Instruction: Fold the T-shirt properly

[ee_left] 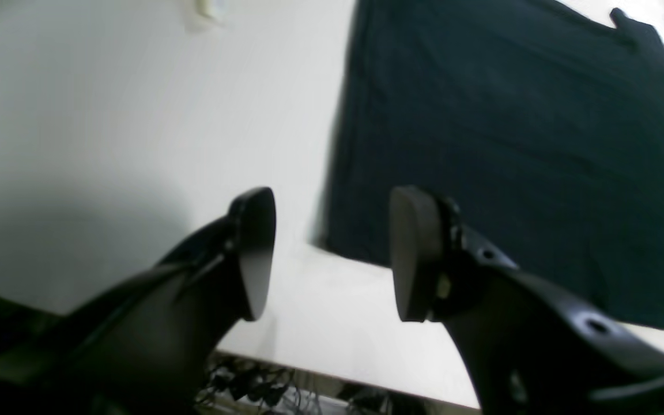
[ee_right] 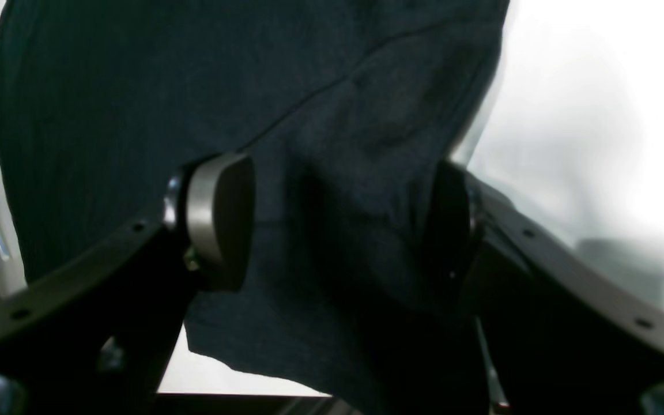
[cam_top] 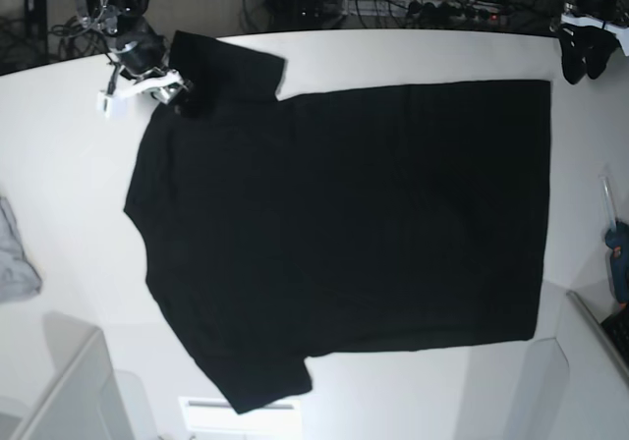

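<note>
The black T-shirt lies spread flat on the white table, hem toward the right and sleeves toward the left. At the far sleeve my right gripper hovers; in the right wrist view it stands wide open with the sleeve cloth spanning the gap below its fingers. My left gripper is by the far hem corner. The left wrist view shows it open and empty above bare table, with the shirt's corner just beyond its fingertips.
A small grey cloth lies at the table's left edge. A blue-handled tool sits at the right edge. A white box stands at the near left. Cables run behind the far edge.
</note>
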